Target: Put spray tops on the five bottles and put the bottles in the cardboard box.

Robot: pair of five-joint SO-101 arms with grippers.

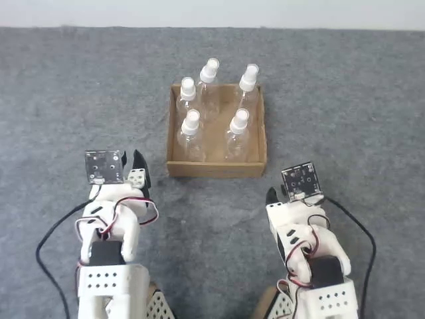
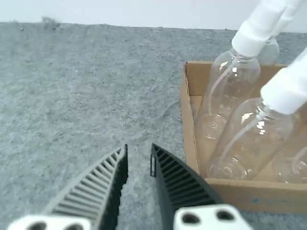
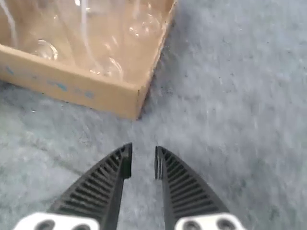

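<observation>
Box: The cardboard box [image 1: 216, 169] is sitting open-topped on the grey felt cover [image 1: 66, 100] of the table, ahead of and between the two arms.

Contents: Five clear bottles [image 1: 191, 136] are standing upright inside it, three toward the far wall and two toward the near wall, standing apart with bare box floor showing between them.

Caps: White spray tops [image 1: 238, 119] are sitting on all five necks (thin dip tubes are showing through the clear walls in the left wrist view).

Left gripper: The left gripper [image 2: 139, 160] is hovering over the felt just outside the box's near left corner, its ribbed fingers [image 2: 108, 184] standing slightly apart and pinching nothing; in the high view it [image 1: 138, 167] is lying beside the box's front left corner without touching it.

Right gripper: The right gripper [image 3: 143, 160] is hanging over bare felt just off the box's near right corner, its fingers [image 3: 184, 184] likewise parted by a narrow gap and carrying nothing; in the high view it [image 1: 271, 197] is sitting near the front wall, apart from it.

Close view: The bottle bases [image 3: 110, 67] are resting flat on the box floor behind the near wall [image 3: 72, 86].
</observation>
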